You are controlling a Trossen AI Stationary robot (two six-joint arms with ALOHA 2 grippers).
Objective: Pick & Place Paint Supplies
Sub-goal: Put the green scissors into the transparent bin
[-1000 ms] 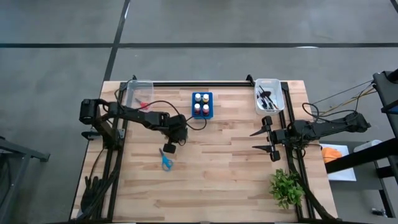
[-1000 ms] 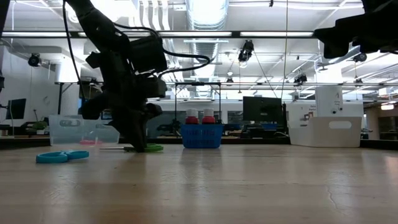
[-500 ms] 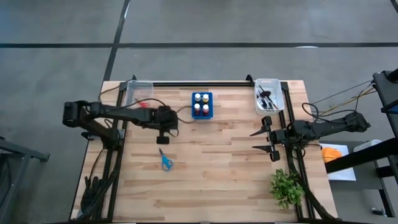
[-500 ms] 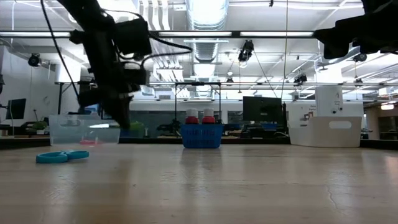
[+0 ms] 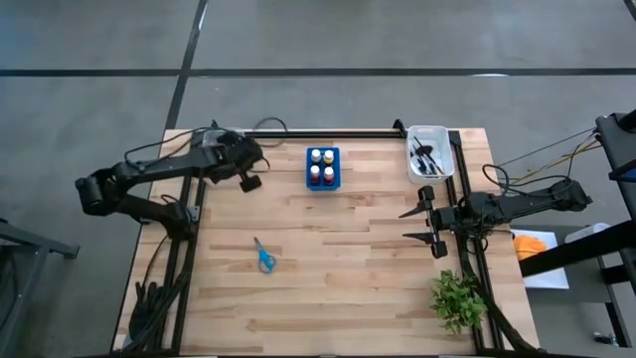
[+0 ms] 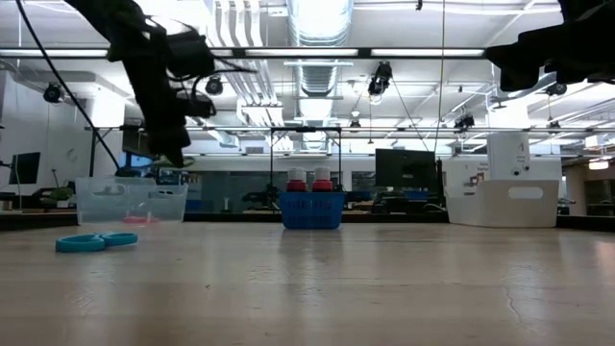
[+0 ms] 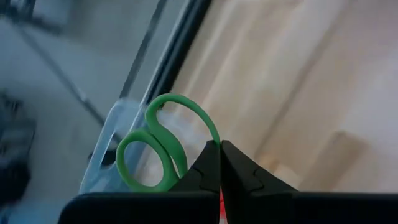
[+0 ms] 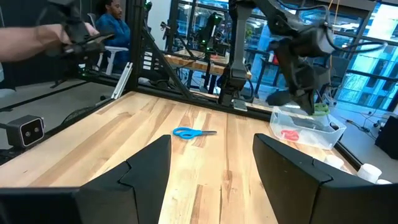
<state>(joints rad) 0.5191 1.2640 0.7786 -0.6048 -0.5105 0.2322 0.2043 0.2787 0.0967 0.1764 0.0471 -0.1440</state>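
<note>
The left gripper (image 5: 250,182) hung in the air just beside the clear bin (image 5: 221,149) at the tabletop's (image 5: 348,268) far left corner. Its jaws were pinched nearly closed on the green scissors (image 7: 163,149), gripping them just below the handle loops, as the left wrist view showed. The bin's edge sat right behind those loops. In the right wrist view a red item (image 8: 290,134) already lay inside the bin.

The main risk, as I judged it, was a miss at the drop. The gripper looked to be at the bin's inner edge and not squarely above it, so letting go there could have landed the scissors on the rim or tipped them back onto the tabletop. The grip was also narrow and off to one end of the scissors; a quick swing could have let them pivot or slide out early. A low approach could have knocked the light bin along the tabletop.

The blue scissors (image 5: 264,256) lay flat on the tabletop, well apart from the bin. The bottles (image 5: 322,166) stood in the blue holder (image 5: 310,182), and brushes (image 5: 427,157) lay in the white bin (image 5: 444,169) at the far right.

The right gripper (image 5: 428,225) waited near the tabletop's right edge, its jaws spread wide and holding nothing.
</note>
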